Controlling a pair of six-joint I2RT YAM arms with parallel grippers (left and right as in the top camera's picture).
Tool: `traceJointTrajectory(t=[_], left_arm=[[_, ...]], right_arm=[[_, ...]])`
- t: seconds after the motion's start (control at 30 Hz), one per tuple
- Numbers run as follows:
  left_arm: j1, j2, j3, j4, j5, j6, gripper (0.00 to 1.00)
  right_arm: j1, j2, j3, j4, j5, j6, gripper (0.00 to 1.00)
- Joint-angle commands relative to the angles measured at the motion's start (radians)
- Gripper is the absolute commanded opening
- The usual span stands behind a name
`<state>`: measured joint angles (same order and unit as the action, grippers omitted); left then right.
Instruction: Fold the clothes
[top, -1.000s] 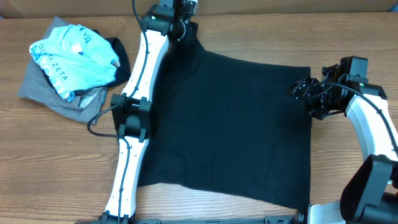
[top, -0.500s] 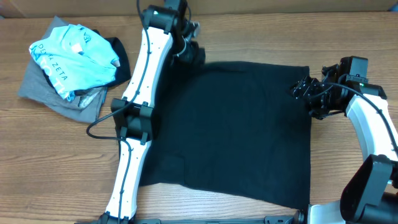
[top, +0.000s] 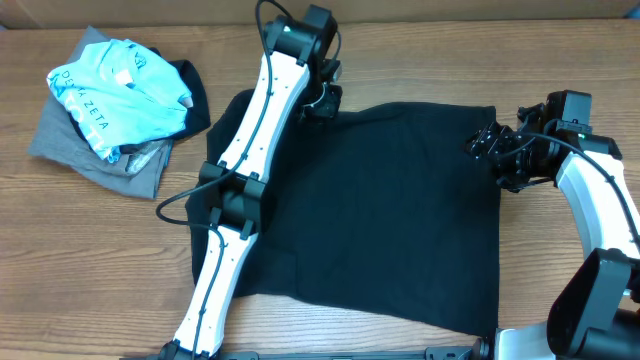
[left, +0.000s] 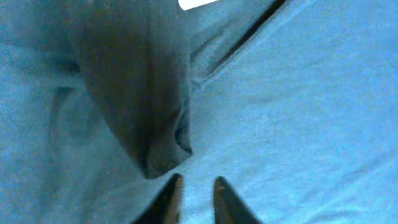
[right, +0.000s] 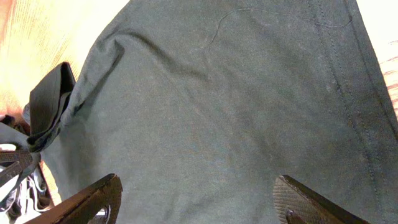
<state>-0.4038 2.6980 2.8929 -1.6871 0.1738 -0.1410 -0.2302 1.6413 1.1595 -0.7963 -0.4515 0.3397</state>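
On the table (top: 100, 260), spread out: black T-shirt (top: 380, 200). At its far edge, left gripper (left: 194, 196) narrowly apart (fabric fold just ahead); at its right edge, right gripper (right: 198, 200) wide apart above cloth.

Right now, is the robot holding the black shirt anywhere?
No, nothing looks held. The left gripper has its jaws slightly apart beside a fold of the black T-shirt; the right gripper is wide open over its edge.

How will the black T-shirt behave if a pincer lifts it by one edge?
Probably floppy: the black T-shirt bunches into a soft ridge. Likely to sag and drag, since it lies spread across the table.
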Motion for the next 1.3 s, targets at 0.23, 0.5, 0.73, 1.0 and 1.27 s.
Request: traceJointTrajectory(t=[0.23, 0.5, 0.73, 1.0, 1.27], left_arm=[[0.006, -0.043, 0.003, 0.304, -0.128, 0.239, 0.76], [0.013, -0.033, -0.12, 0.53, -0.133, 0.361, 0.71], [0.013, -0.033, -0.253, 0.673, -0.147, 0.381, 0.69], [0.018, -0.031, -0.352, 0.708, -0.148, 0.392, 0.59], [0.018, -0.027, -0.424, 0.766, -0.148, 0.388, 0.5]], right_arm=[[0.001, -0.001, 0.025, 0.019, 0.005, -0.003, 0.82], [0.001, -0.001, 0.025, 0.015, 0.005, -0.003, 0.82], [0.001, -0.001, 0.025, 0.012, 0.005, -0.003, 0.82], [0.001, -0.001, 0.025, 0.012, 0.005, -0.003, 0.82], [0.001, -0.001, 0.025, 0.008, 0.005, -0.003, 0.82]])
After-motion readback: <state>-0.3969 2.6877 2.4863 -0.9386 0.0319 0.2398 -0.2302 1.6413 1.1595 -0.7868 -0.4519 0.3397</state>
